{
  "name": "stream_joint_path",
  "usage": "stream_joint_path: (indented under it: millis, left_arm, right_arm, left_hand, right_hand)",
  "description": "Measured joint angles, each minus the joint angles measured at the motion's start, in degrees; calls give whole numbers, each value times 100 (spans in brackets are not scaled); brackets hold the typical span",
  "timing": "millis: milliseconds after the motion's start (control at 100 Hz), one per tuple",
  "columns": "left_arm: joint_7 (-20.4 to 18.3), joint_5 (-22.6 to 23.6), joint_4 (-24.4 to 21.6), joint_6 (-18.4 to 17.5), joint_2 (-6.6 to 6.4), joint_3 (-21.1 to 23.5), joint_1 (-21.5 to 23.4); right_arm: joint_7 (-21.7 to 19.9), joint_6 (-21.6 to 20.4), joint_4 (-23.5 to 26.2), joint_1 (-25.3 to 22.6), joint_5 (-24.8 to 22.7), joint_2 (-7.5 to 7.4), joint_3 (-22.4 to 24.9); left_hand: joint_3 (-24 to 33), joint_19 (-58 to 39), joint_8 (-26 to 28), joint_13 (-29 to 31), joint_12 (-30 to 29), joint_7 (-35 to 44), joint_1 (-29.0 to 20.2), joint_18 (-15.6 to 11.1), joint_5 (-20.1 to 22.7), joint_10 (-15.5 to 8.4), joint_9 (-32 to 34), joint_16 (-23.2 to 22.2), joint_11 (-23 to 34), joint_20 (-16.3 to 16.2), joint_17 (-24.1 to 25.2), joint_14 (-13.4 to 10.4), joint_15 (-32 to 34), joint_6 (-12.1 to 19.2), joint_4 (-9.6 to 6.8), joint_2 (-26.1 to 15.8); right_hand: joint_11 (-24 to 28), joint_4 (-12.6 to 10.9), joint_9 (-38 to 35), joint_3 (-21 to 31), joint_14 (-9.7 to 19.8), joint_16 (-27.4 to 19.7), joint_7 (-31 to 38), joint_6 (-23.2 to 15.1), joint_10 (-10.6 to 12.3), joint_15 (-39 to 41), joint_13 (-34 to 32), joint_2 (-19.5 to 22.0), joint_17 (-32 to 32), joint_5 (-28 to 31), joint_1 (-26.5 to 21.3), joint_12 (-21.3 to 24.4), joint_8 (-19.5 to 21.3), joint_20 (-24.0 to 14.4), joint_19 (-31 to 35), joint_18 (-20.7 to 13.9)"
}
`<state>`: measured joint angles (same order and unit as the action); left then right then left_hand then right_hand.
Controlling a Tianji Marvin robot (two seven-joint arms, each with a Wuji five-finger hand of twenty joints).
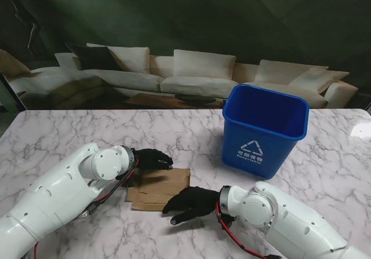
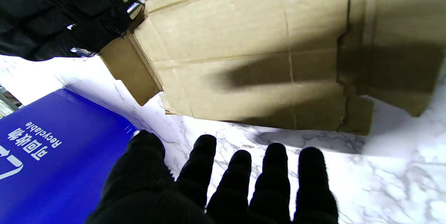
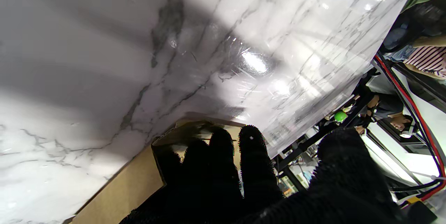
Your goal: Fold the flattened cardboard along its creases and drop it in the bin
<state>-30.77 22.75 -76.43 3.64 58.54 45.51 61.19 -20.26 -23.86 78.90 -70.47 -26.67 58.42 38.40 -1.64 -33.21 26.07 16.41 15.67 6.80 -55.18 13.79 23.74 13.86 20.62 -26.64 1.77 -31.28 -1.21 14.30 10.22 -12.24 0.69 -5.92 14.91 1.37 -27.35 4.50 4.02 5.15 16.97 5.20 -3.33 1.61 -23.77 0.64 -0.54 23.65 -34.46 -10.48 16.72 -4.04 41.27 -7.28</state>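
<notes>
1. Cardboard [image 1: 157,189] lies flat on the worktop [image 1: 69,131], near side of the blue bin [image 1: 264,130], between both arms.
2. Left robot hand [image 1: 152,159]: fingers spread, hovering at the far edge, holding nothing.
3. Right robot hand [image 1: 191,204]: fingers resting on the near-right corner; it is not gripping.
4. Likely light, stiff, hinging only at creases, sliding on marble. Pin one panel, lift the opposite flap edge.
</notes>
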Motion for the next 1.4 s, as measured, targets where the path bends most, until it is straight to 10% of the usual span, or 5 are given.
stream_joint_path:
  millis: [340,660,1030,1400]
  left_arm:
    - [-45,-257,168,444,73,-251,-234]
    - [-283,-529,144,875,62,-343,-399]
    - [-353,-1040,82,1448,26,-92,-281]
    - [-387,-1672,105,1832,87,98,-207]
  right_arm:
    - [86,27,-35,3,-171,23,19]
    - [172,148,-137,119,-352,59,-47]
    - [208,367,-142,243,-644,53,-145]
    - [172,595,-118,334,-770,46,-228]
  left_hand:
    - [-7,-170,-68,-72,-67,-196,73,-123,-552,357,-141,43,-30,-61,-221,40,-11,-161,0,15]
    - [-7,-712,-242,426,185,-272,76,283,-625,596,476,-1207,185,-141,-305,56,564,-312,0,16]
    - [-6,-1969,-243,1303,71,-286,73,884,-829,768,1006,-2104,65,-870,-777,859,1495,-599,0,20]
    - [-7,-2035,-256,1524,75,-358,187,850,-900,885,1289,-806,91,-436,-1032,1129,1160,-1038,0,246]
  right_hand:
    - [-8,0,29,-103,94,0,0,0,80,-2,82,62,-19,0,0,4,0,-1,-68,-91]
    - [-9,0,122,-106,470,0,0,0,450,-7,176,66,-61,0,0,4,0,-1,-158,-457]
    - [88,0,161,-197,792,-29,0,-552,1259,-87,423,103,-173,-12,0,-81,-5,68,-436,-662]
    - [-110,0,226,-251,1127,-175,-97,-986,1735,-131,528,103,-271,-117,0,-75,-159,279,-700,-708]
